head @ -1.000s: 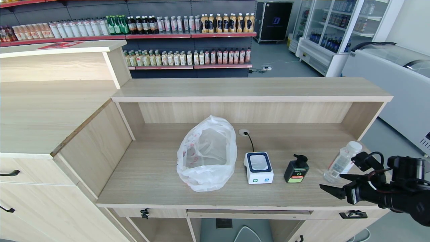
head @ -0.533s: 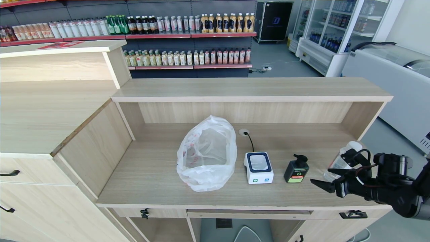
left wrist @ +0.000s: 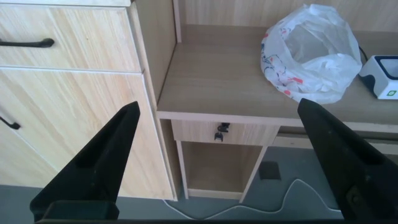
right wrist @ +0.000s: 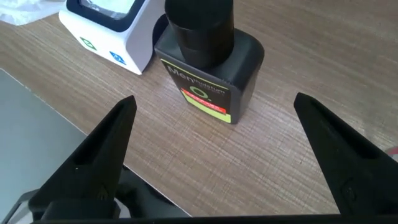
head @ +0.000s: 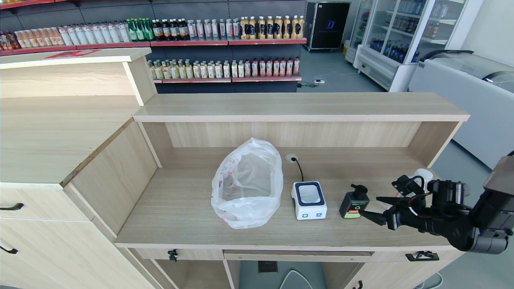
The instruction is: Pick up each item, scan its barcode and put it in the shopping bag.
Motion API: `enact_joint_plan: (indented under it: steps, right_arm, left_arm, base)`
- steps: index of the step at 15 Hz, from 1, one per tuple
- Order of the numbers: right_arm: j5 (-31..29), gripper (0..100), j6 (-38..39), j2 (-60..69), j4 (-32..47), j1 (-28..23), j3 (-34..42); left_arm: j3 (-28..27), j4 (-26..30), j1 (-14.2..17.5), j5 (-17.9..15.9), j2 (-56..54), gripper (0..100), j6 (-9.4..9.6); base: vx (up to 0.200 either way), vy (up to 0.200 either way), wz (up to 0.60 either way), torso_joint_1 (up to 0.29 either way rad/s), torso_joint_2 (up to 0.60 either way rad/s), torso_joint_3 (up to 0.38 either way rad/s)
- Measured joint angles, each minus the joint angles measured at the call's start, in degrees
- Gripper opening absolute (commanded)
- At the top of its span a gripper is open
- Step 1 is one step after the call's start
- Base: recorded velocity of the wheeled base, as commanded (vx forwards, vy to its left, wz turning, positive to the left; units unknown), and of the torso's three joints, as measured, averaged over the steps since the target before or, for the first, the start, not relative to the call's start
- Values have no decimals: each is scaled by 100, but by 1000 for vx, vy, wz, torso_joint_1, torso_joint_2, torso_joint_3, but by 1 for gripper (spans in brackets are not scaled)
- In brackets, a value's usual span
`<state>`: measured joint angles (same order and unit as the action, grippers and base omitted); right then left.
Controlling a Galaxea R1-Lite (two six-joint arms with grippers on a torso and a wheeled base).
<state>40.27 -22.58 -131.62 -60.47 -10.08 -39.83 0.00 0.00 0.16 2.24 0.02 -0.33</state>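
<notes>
A black pump bottle (head: 354, 202) with a red and green label stands on the wooden counter (head: 180, 208), just right of the white barcode scanner (head: 309, 199). The white shopping bag (head: 247, 182) lies open to the scanner's left. My right gripper (head: 373, 206) is open, low over the counter, its fingertips just right of the pump bottle. In the right wrist view the pump bottle (right wrist: 208, 62) stands just ahead of the open right gripper (right wrist: 214, 102), with the scanner (right wrist: 109, 25) beside it. A clear bottle's white cap (head: 422, 174) peeks out behind the right arm. My left gripper (left wrist: 219, 106) is open and holds nothing, facing the counter's front edge from in front of the counter.
A raised shelf (head: 301, 106) overhangs the back of the counter. A taller cabinet with drawers (left wrist: 68, 93) stands at the left. The scanner's black cable (head: 299, 168) runs to a hole at the back. Store shelves and fridges stand far behind.
My right arm has moved left along the counter, from beside the clear bottle to the pump bottle, and now covers most of the clear bottle. Its fingers stayed open.
</notes>
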Motion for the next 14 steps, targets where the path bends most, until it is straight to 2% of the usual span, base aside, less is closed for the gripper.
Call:
enact_joint_plan:
  steps: [14]
  right_arm:
    - [547, 100, 38, -791, 37, 336, -905]
  left_arm:
    - [0, 0, 0, -4, 0, 100, 0]
  base:
    - [0, 0, 0, 0, 0, 0]
